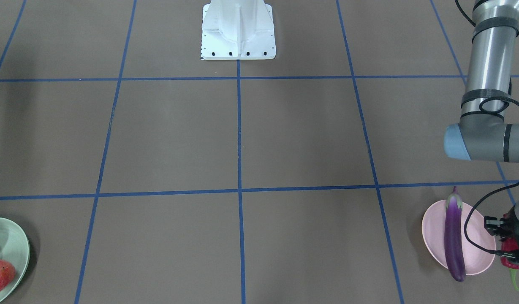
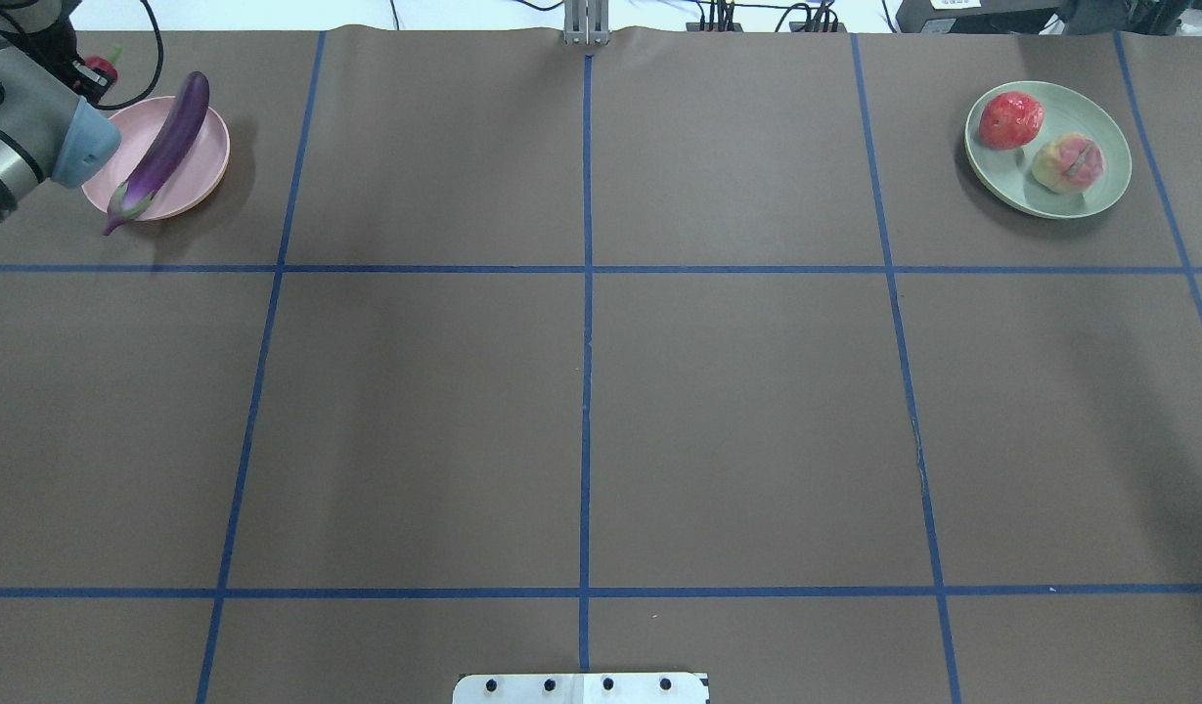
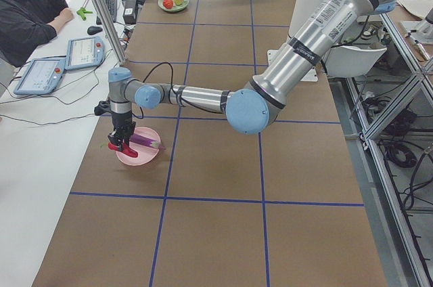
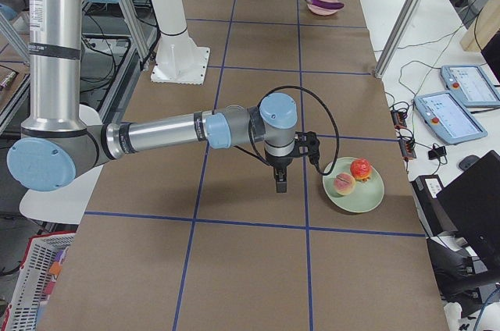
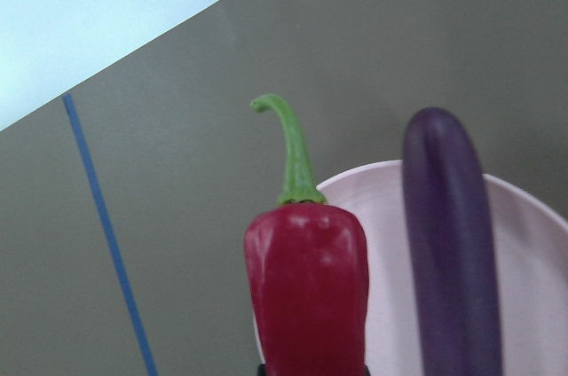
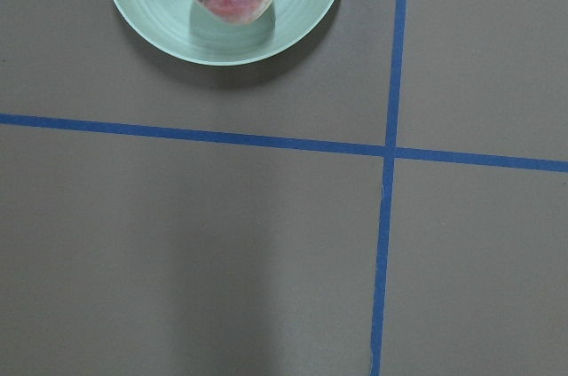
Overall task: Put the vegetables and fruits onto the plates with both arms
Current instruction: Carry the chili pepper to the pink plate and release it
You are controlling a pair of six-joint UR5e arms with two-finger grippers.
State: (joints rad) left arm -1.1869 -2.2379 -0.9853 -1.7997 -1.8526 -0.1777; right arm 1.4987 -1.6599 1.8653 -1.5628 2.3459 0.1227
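1. Front: the left gripper (image 1: 512,242) is clamped on the chili (image 1: 508,261), just beside the pink plate (image 1: 479,253); the eggplant (image 1: 454,236) lies along the plate.
2. Overhead: the peach (image 2: 1067,163) and pomegranate (image 2: 1010,119) sit on the green plate (image 2: 1011,176).
3. Right side: the right gripper (image 4: 280,179) hangs near that plate; whether it is apart or together, I cannot tell.
4. Left wrist: the chili runs parallel to the eggplant, with the plate towards the eggplant. No writing can be read.

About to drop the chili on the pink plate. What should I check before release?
1. Chili gripped by left end effector: ok.
2. Chili centred over pink plate: not ok, it appears to hang at the rim.
3. Bare plate beside eggplant: ok.
4. Pomegranate and peach on green plate: ok.
5. Right end effector apart from green plate: ok.
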